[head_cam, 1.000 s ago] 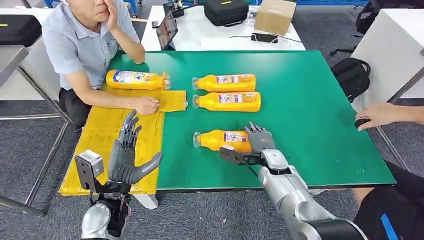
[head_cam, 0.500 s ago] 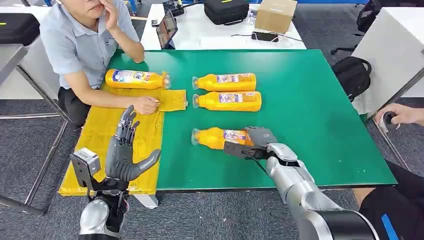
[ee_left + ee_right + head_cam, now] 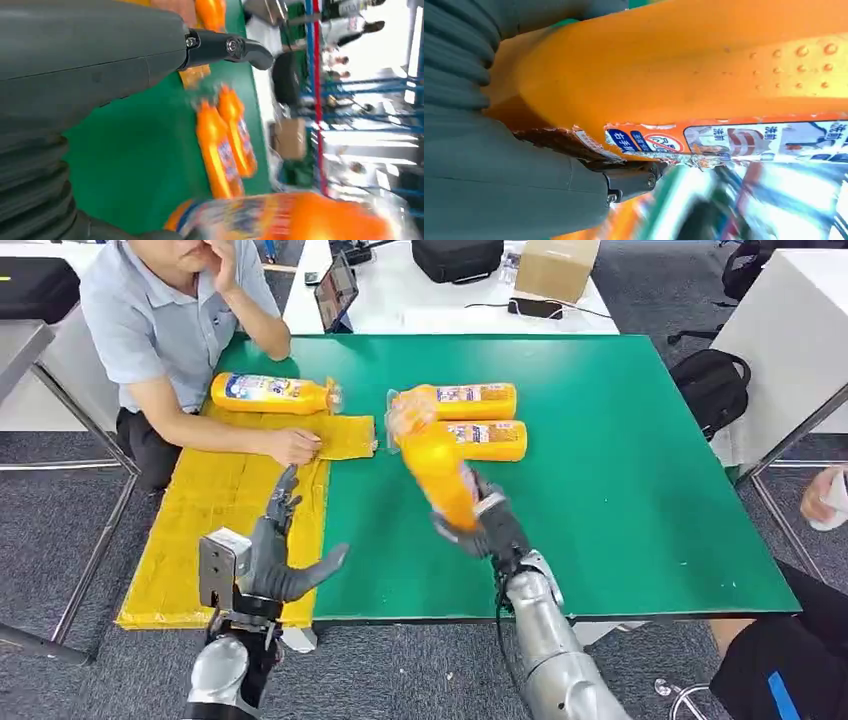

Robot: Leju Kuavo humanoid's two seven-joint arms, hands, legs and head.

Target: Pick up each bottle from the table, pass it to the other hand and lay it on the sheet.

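- Right hand point(image 3: 487, 528) grips the bottle point(image 3: 436, 462) by its base, tilted, neck up and away, off the table point(image 3: 620, 460).
- Left hand point(image 3: 283, 558) spread wide, holding nothing, beside it over the sheet point(image 3: 215, 510).

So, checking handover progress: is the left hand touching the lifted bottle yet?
No, in the head view the left hand hovers open over the sheet, well apart from the bottle that the right hand holds.

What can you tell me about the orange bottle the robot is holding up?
The lifted bottle looks like glossy orange plastic with a clear cap end and a printed label, torn at its edge in the right wrist view. The right hand grips its base end, fingers wrapped around it. It is off the green table, tilted, cap up and away from the robot.
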